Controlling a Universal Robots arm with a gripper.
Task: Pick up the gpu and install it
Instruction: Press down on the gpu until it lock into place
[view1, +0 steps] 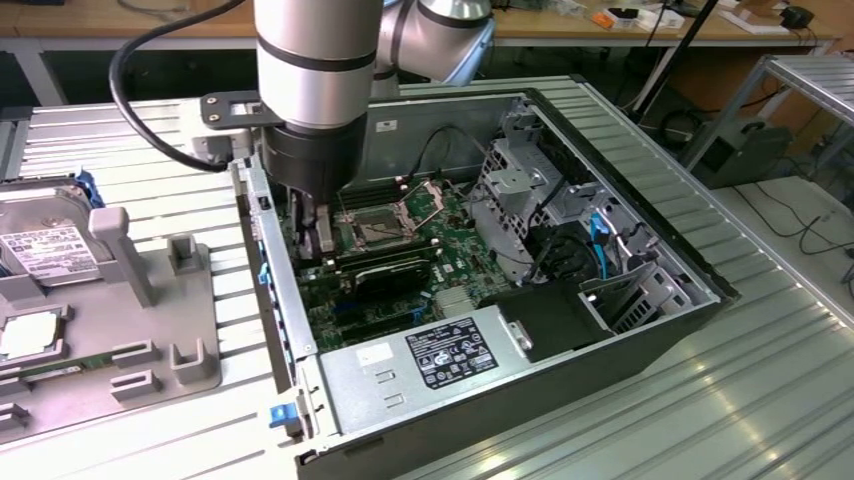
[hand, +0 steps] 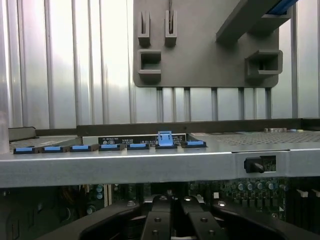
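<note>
An open computer case (view1: 627, 330) is laid on its side on a ribbed metal worktop (view1: 747, 400). Inside are seen a green motherboard (view1: 441, 215), a labelled power supply (view1: 441, 360) and blue cables (view1: 603, 245). At the exterior view's left, a grey fixture tray (view1: 174, 340) carries a white-labelled hard drive (view1: 40, 250).

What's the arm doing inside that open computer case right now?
End effector shut, down inside the open black computer case. Thin green card with black cooler lies on the large green motherboard, beside the end effector. Grip on it unclear. Nothing blocking.
</note>
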